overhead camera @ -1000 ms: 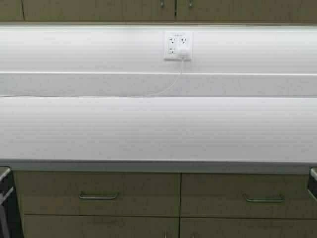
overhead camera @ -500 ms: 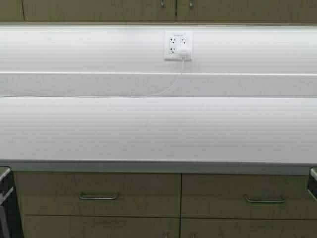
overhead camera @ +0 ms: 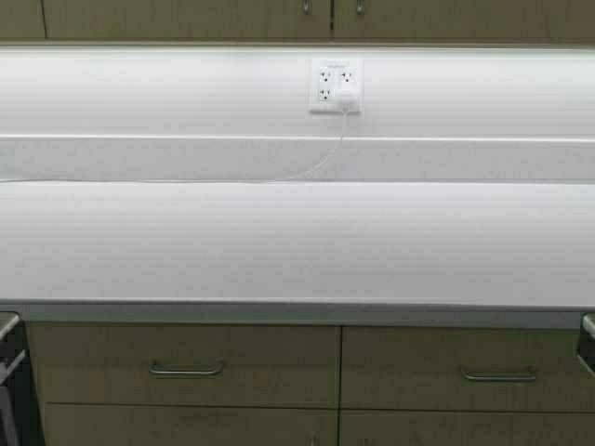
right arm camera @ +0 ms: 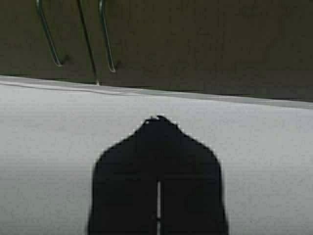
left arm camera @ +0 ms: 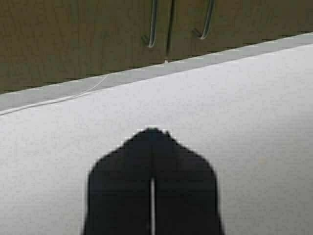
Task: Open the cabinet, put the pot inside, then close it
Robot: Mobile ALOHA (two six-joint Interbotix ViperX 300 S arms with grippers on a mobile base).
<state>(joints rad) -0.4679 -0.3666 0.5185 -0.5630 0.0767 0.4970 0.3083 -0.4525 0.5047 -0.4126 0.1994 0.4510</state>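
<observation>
White counter (overhead camera: 297, 242) fills your high view, one outlet plate (overhead camera: 335, 85) with one cord (overhead camera: 325, 153) on the wall. Cabinet (overhead camera: 186, 17) sits up top, both doors closed, two bar handles. Two drawers (overhead camera: 186, 364) below. Your left gripper (left arm camera: 152, 134) and right gripper (right arm camera: 157, 121) are both pressed together, pointing at the cabinet.

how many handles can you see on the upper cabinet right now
2. Both bar handles flank the door seam of the cabinet: left handle, right handle. The high view crops the cabinet, so more may be hidden.
</observation>
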